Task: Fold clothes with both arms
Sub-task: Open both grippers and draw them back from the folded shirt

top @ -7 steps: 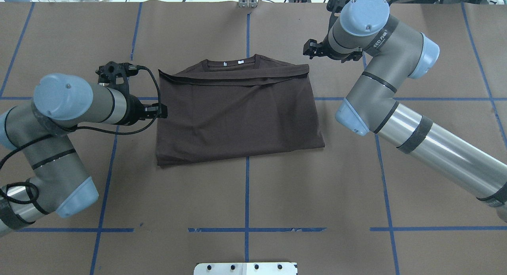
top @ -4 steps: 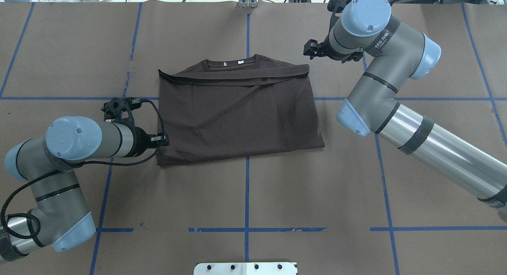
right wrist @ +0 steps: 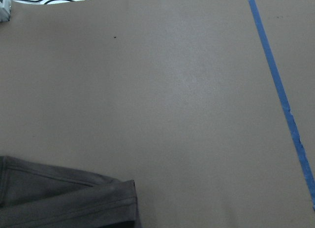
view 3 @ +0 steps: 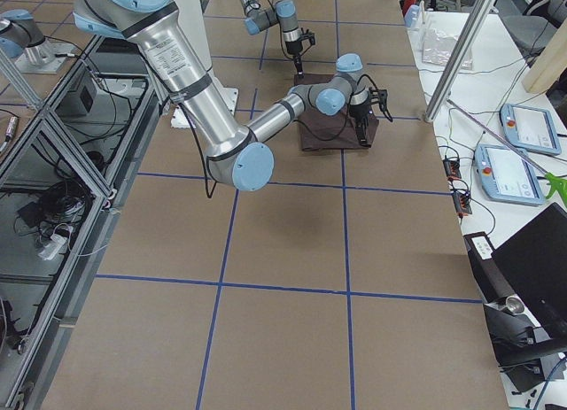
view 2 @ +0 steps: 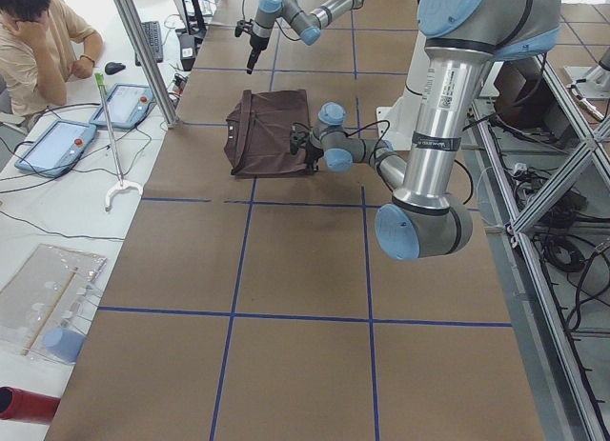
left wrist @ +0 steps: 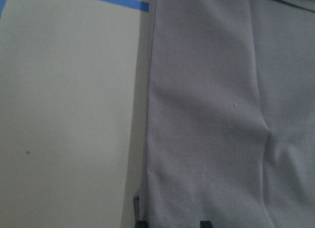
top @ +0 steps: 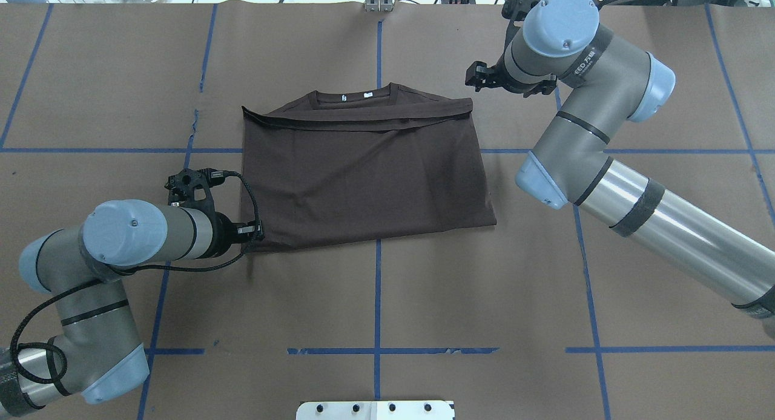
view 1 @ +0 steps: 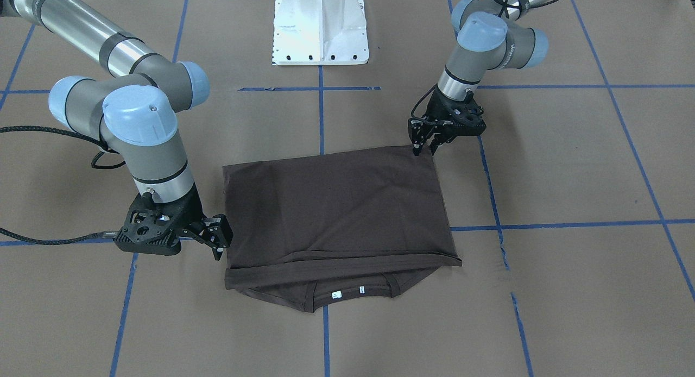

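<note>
The dark brown T-shirt (top: 363,178) lies folded flat on the table, its collar and white tags (top: 354,97) at the far edge; it also shows in the front view (view 1: 336,208). My left gripper (top: 257,232) is low at the shirt's near-left corner, also seen in the front view (view 1: 425,148). It is partly open, and in the left wrist view its fingertips (left wrist: 204,223) straddle the cloth (left wrist: 221,114) edge. My right gripper (top: 474,78) is open and empty, just off the shirt's far-right corner (right wrist: 59,198), also seen in the front view (view 1: 220,238).
Brown paper with blue tape lines (top: 377,287) covers the table. The white pedestal base (view 1: 320,24) stands at the robot's side. An operator (view 2: 38,41) and tablets (view 2: 124,103) are beyond the far edge.
My left gripper has moved along the shirt's left edge toward the robot, from the middle to the near-left corner. The right arm has barely moved.
</note>
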Action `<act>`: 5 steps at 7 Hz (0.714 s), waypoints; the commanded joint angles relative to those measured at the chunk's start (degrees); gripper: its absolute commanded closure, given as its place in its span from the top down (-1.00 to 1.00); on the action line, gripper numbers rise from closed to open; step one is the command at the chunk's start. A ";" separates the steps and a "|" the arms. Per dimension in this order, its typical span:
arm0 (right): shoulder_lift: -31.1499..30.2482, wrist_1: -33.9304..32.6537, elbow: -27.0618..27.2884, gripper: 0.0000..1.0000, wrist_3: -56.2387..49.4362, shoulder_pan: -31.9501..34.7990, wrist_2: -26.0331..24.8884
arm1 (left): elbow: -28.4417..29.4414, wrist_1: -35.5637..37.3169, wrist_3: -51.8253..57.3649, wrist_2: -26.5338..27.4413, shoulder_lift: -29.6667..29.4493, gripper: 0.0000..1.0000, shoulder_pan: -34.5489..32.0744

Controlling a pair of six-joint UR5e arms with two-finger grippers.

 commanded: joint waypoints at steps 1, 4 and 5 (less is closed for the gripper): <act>-0.14 0.00 0.00 1.00 0.00 0.00 0.00 | -0.03 0.14 0.09 0.16 0.04 -0.86 0.47; -0.23 0.09 0.00 1.00 0.09 0.00 -0.09 | -0.82 0.40 0.88 0.34 1.60 -1.00 0.38; -0.23 0.00 0.00 1.00 0.17 0.00 -0.09 | -0.56 0.58 5.58 0.34 1.97 -1.00 -0.58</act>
